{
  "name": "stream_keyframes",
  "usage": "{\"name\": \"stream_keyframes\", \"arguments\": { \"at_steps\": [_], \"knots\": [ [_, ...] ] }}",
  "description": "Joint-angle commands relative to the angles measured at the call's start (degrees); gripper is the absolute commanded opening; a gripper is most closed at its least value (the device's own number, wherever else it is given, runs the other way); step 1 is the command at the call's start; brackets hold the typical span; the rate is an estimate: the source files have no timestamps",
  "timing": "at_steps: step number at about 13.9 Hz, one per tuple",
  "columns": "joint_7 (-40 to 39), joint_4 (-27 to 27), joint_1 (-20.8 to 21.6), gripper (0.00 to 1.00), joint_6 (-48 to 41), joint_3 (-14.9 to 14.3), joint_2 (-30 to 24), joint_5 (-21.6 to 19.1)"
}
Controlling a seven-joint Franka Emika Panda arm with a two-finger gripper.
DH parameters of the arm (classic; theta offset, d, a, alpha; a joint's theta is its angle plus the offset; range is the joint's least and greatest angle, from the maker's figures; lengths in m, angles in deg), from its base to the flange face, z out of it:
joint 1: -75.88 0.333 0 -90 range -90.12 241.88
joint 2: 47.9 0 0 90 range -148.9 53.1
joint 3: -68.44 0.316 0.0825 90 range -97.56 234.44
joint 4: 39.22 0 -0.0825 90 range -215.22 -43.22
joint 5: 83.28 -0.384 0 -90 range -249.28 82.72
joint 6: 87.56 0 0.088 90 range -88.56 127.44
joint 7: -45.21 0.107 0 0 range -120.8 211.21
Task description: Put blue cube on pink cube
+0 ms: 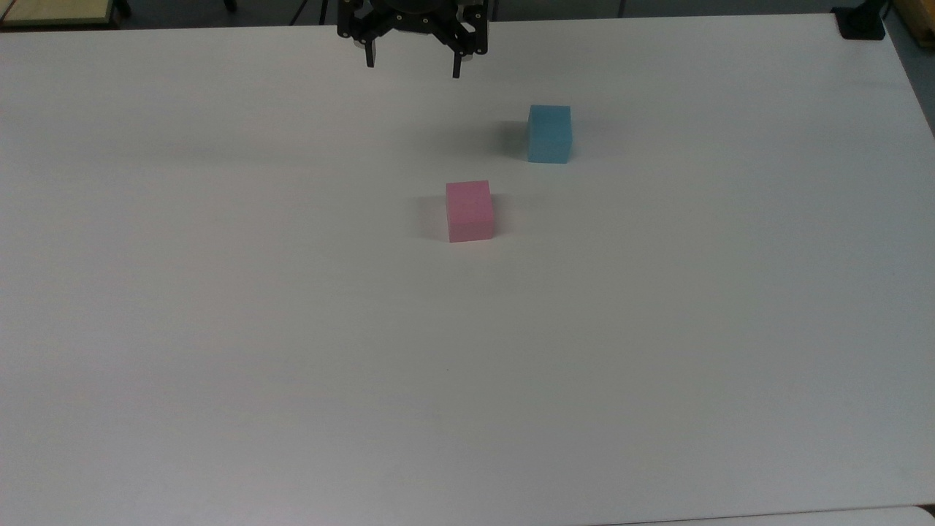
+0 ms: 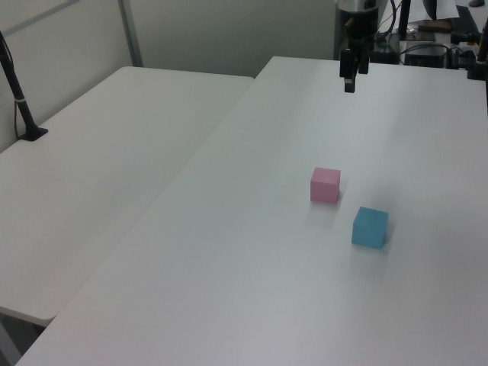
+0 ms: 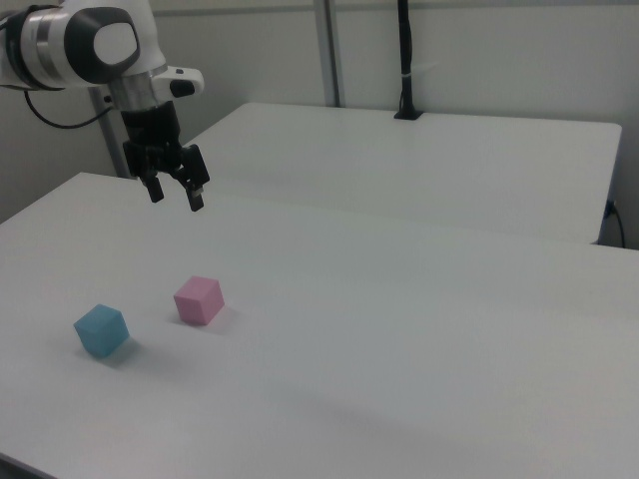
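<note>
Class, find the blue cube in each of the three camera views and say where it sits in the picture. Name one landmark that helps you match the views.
Top view: blue cube, right of centre, upper part.
Left view, right of centre, below the middle.
Right view, far left, lower part.
Landmark: the pink cube sits close beside it on the white table in all three views.

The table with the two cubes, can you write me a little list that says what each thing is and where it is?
table: white top, both cubes rest on it
blue cube: sits on the table, apart from the pink one, at the top view's upper right of it
pink cube: sits on the table, nothing on top of it
gripper: open, empty, up in the air above the table, away from both cubes
stacking: not yet done
</note>
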Motion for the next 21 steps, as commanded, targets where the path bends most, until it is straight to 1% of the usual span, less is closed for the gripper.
{"name": "stream_keyframes", "arguments": {
  "at_steps": [1, 16, 21],
  "knots": [
    [-2.3, 0.4, 2.7, 1.00, -0.8, -0.5, 1.3, -0.2],
    [-2.5, 0.3, 3.0, 1.00, -1.0, -0.6, 1.0, -0.2],
    [-2.5, -0.5, 3.1, 1.00, -1.2, -0.6, 0.5, -0.3]
  ]
}}
